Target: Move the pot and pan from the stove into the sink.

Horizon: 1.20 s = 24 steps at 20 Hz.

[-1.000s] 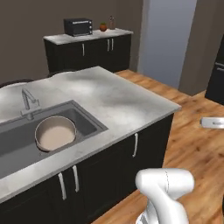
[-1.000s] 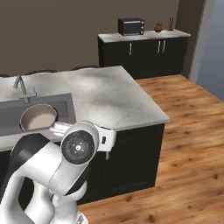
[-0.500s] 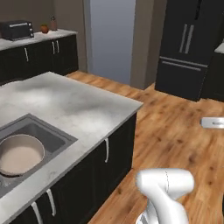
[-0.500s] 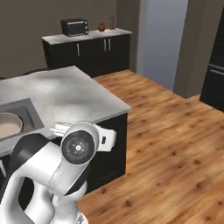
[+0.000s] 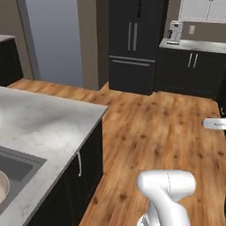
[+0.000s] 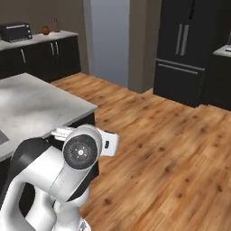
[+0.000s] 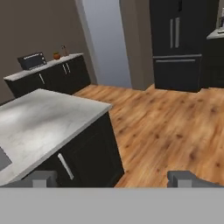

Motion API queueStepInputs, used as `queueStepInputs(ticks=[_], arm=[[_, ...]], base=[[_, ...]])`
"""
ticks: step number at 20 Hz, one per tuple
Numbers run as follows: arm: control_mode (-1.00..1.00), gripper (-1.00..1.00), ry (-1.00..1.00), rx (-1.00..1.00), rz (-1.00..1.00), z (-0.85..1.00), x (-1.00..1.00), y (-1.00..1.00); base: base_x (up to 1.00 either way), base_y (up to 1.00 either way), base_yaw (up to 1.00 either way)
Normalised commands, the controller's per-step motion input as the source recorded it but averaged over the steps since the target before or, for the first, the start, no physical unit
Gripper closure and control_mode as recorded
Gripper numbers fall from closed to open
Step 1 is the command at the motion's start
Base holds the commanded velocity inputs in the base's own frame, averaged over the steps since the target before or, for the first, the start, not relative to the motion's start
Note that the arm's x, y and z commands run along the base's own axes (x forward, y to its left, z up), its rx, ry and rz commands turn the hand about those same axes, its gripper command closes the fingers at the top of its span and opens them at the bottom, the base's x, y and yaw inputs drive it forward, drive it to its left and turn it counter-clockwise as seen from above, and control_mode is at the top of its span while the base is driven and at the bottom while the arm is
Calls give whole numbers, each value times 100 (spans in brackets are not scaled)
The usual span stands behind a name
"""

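Across the middle of the room a wooden floor [image 5: 150, 128] runs to a tall black fridge [image 5: 132, 44] at twelve o'clock in the left base view; at nine o'clock there the pale marble island counter [image 5: 39, 123] spreads over dark cabinet doors [image 5: 84, 172]; at its seven o'clock corner the dark sink [image 5: 15, 165] is cut into the marble, and the beige rim of the pot [image 5: 2, 190] shows inside the basin at the picture's left edge; in the right base view a back counter [image 6: 40, 40] at ten o'clock carries a microwave [image 6: 16, 31]; in the hand view the gripper [image 7: 113, 178] points over the island corner toward the floor, its two tips spread wide at six o'clock with nothing between them.
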Motion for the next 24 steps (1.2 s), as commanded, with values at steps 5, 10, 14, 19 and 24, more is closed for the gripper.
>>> queueStepInputs(ticks=[5, 10, 14, 19, 24], arm=[[100, -100, 0, 0, 0, 0, 0, 0], [100, -100, 0, 0, 0, 0, 0, 0], [100, -100, 0, 0, 0, 0, 0, 0], [100, -100, 0, 0, 0, 0, 0, 0], [100, -100, 0, 0, 0, 0, 0, 0]], base=[[0, -12, -50], [0, -14, -46], [0, 0, -6], [11, 0, 0], [53, 3, 0]])
